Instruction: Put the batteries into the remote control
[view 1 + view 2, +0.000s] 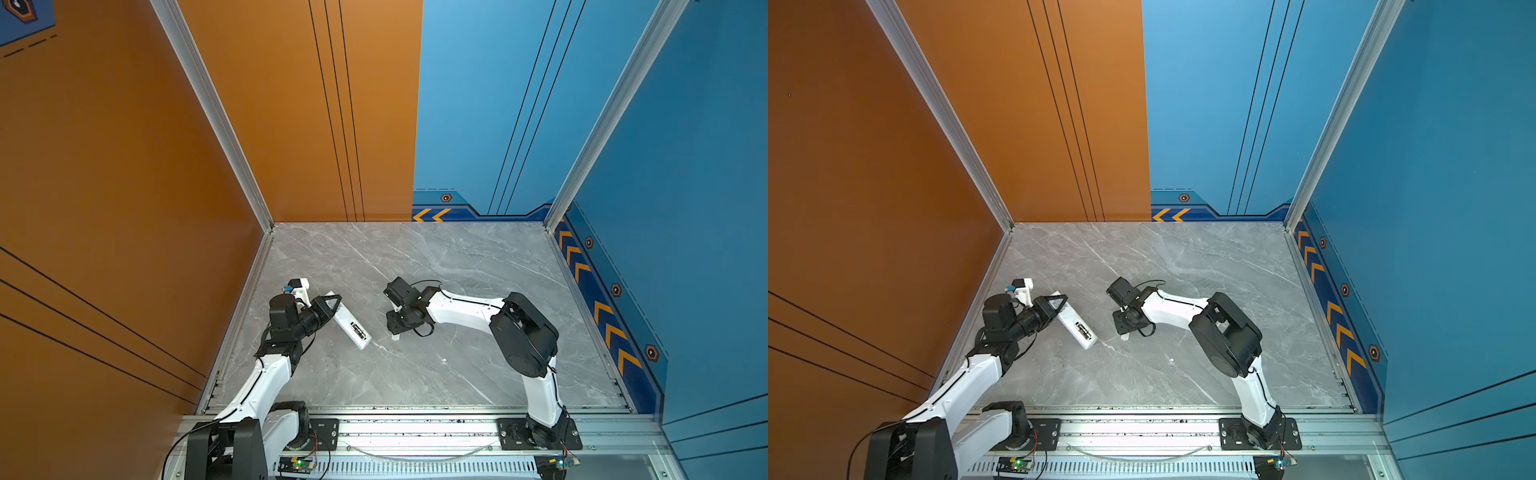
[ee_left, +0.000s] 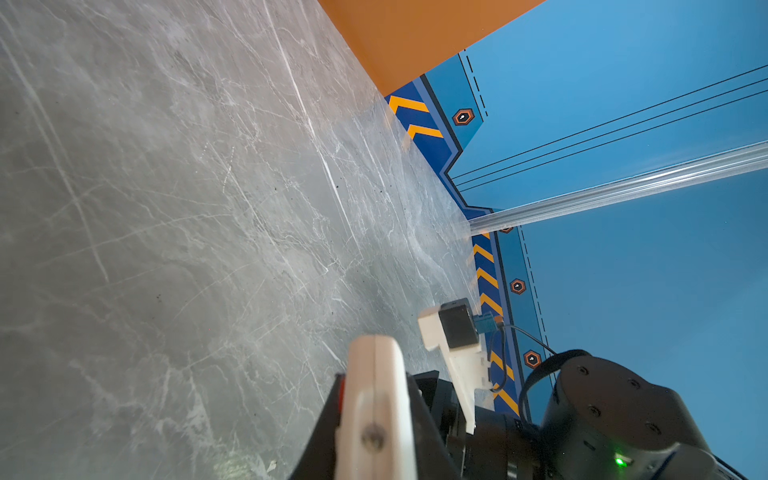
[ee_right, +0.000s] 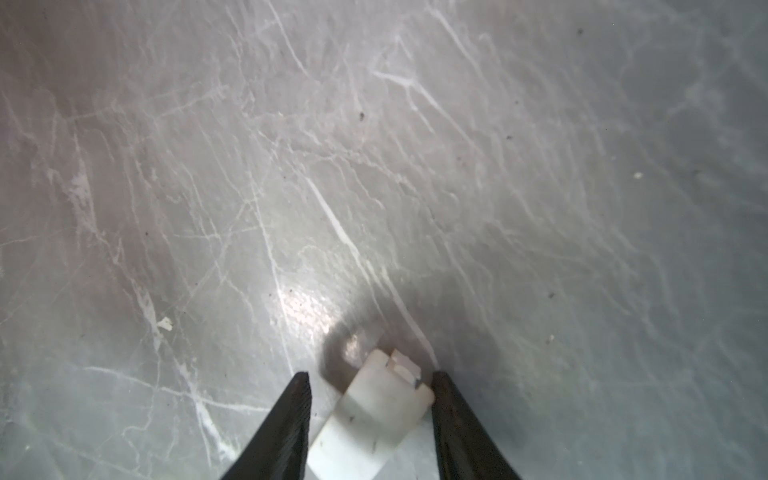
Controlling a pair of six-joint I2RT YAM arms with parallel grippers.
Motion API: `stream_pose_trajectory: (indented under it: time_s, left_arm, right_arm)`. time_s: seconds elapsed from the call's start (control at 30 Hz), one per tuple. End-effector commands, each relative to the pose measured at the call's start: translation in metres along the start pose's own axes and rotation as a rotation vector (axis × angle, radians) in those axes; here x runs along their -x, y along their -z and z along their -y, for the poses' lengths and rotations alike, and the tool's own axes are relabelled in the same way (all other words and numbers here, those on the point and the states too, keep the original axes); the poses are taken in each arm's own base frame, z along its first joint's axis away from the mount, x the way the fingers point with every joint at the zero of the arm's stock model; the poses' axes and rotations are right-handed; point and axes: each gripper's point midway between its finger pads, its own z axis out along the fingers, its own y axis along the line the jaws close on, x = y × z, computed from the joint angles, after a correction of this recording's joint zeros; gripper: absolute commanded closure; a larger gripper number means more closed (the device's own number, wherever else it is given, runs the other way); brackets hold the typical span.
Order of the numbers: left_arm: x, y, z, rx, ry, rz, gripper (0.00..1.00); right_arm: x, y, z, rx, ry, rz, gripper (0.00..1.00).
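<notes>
- The grey marble surface (image 1: 457, 291) is hard and looks slick. If anything is dropped, it would probably skid or roll away.
- The remote control (image 1: 351, 326) is at the left of the surface, back side up. The left tool (image 1: 332, 305) is clamped shut on its far end. Only one end is held, so pressing on the free end could swing or twist the remote in the grip. I cannot tell whether that free end touches the surface.
- The right tool (image 3: 370, 374) points down at the surface, well apart from the remote. Its jaws are partly closed on a small white battery cover (image 3: 374, 415).
- The battery cover sits skewed between the jaws and seems pinched near its corners. Such a thin hold could let it rotate or pop out on the way across. Arriving crooked, its latch tab would likely miss the slot and jam.
- The batteries (image 1: 360, 331) seem to be the dark and metallic shapes in the remote's open compartment, near the free end. They are too small to tell whether both sit flat. A raised one would stop the cover closing, and a hard push could knock it loose.
</notes>
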Motion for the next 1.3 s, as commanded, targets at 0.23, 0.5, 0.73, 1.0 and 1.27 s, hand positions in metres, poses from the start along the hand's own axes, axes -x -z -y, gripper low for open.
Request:
stream_pose_trajectory:
  time_s: [0.23, 0.5, 0.73, 1.0, 1.27]
  left_arm:
    - [0.005, 0.000, 0.005, -0.031, -0.021, 0.009, 1.00]
    - [0.006, 0.001, 0.006, -0.041, -0.021, 0.015, 1.00]
    - [0.007, 0.004, 0.008, -0.047, -0.022, 0.024, 1.00]
    - [0.008, 0.005, 0.002, -0.022, -0.016, 0.030, 1.00]
    - [0.009, 0.005, 0.001, -0.021, -0.014, 0.032, 1.00]
  right_arm:
    - [-0.035, -0.025, 0.018, -0.183, 0.127, -0.152, 0.55]
    - [-0.033, -0.028, 0.007, -0.188, 0.158, -0.153, 0.56]
    - [-0.030, -0.029, -0.001, -0.181, 0.173, -0.147, 0.56]
    - [-0.035, -0.021, 0.010, -0.244, 0.189, -0.157, 0.56]
    - [-0.034, -0.014, 0.012, -0.243, 0.159, -0.155, 0.56]
